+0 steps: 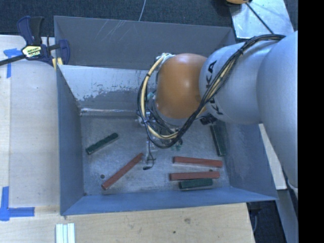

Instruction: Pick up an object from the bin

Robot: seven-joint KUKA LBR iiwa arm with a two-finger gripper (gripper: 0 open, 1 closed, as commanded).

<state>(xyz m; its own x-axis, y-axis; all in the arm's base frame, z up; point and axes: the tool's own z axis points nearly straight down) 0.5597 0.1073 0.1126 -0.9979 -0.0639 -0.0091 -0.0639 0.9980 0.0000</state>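
On the left of the bin floor lies a dark green bar, tilted. Next to it is a red-brown bar. Its long axis runs from lower left up to upper right, and that upper end sits just beside the gripper, possibly touching it. The gripper hangs low over the floor under the orange wrist cover; how far it is open cannot be told. Further right lie two more red-brown bars – nearly level, stacked close.
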